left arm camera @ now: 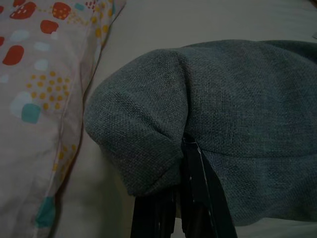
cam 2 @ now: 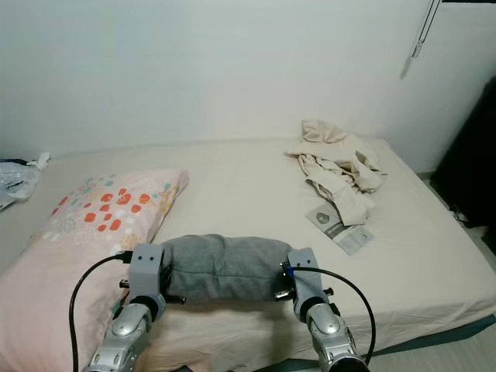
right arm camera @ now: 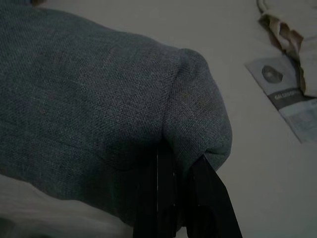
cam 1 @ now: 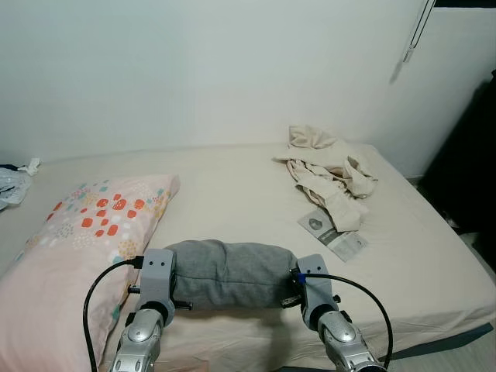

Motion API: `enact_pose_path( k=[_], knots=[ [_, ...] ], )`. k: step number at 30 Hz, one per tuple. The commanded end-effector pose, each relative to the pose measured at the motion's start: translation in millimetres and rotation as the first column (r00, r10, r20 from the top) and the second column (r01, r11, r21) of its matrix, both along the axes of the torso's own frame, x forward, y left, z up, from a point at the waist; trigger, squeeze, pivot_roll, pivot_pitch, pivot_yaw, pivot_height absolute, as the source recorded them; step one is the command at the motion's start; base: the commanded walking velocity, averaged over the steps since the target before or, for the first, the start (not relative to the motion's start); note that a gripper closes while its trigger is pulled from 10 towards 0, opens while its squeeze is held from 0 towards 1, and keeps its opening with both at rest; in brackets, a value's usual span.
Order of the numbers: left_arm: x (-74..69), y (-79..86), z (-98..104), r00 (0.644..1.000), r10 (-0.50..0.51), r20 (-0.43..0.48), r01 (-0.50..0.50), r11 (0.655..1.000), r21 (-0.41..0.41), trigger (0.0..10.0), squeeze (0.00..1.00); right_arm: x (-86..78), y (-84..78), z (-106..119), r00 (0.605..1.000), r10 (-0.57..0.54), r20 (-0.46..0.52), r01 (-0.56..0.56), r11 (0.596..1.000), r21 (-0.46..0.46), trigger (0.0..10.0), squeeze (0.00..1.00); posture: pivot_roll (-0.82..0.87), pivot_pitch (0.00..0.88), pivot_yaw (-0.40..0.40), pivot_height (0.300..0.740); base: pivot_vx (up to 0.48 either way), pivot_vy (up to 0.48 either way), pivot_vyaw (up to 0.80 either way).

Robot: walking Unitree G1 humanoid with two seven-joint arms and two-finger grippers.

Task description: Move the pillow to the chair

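From my head cameras I look down on a beige bed point(cam 1: 232, 186) set against a white wall. The grey pillow point(cam 1: 229, 273) is held up above the near edge of the mattress, between my two arms. My left gripper point(cam 1: 180, 298) is at its left end and my right gripper point(cam 1: 288, 297) at its right end, each one pinching the grey fabric. To my left, touching nothing of mine, lies a pink patterned pillow point(cam 1: 74, 248) with orange and teal spots. Farther back on the right sits a heap of cream clothes point(cam 1: 329, 170), and just in front of it a grey and white leaflet point(cam 1: 332, 234) lies flat on the sheet. A plastic bag point(cam 1: 9, 186) rests at the far left edge.

In my left wrist view, my black fingers point(left arm camera: 195, 198) are pressed together on a fold at the grey pillow's corner, with the pink patterned pillow just beside it.

In my right wrist view, my fingers point(right arm camera: 168, 198) are likewise clamped on the pillow's other corner, and the leaflet and clothes lie beyond on the sheet.
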State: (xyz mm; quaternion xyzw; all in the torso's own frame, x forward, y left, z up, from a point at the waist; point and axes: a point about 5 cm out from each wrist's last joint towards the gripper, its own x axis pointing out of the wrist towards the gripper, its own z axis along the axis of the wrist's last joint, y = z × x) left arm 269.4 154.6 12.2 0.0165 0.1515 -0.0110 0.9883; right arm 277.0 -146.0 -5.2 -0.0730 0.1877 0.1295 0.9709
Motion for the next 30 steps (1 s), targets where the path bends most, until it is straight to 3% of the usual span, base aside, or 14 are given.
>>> enact_pose_path(
  k=[1, 12, 25, 30],
  knots=[
    [4.4, -10.2, 3.2, 0.998, -0.068, 0.020, 0.068, 0.998, 0.008, 10.0, 0.00, 6.7, 14.8, 8.2, 0.998, 0.048, 0.042, -0.049, 0.998, 0.034, 10.0, 0.00, -0.02, 0.013, -0.038, 0.740, 0.000, 0.000, 0.00],
    [-1.7, -2.7, -5.8, 0.999, -0.035, -0.011, 0.035, 0.999, 0.007, 10.0, 0.00, -4.6, 18.5, -1.5, 0.998, 0.061, 0.021, -0.061, 0.998, 0.018, 10.0, 0.00, -0.02, 0.000, -0.018, 0.740, 0.000, 0.000, 0.00],
    [3.8, -10.3, -2.4, 0.999, -0.053, 0.001, 0.053, 0.999, 0.004, 10.0, 0.00, 0.1, 17.9, 1.5, 0.999, 0.046, 0.024, -0.047, 0.999, 0.024, 10.0, 0.00, -0.02, 0.000, -0.013, 0.740, 0.000, 0.000, 0.00],
    [7.3, -10.7, 0.5, 0.999, -0.045, 0.011, 0.045, 0.999, 0.001, 10.0, 0.00, 2.6, 16.6, 3.3, 0.999, 0.038, 0.024, -0.039, 0.999, 0.033, 10.0, 0.00, -0.02, 0.000, -0.019, 0.740, 0.000, 0.000, -0.80]
  ],
)
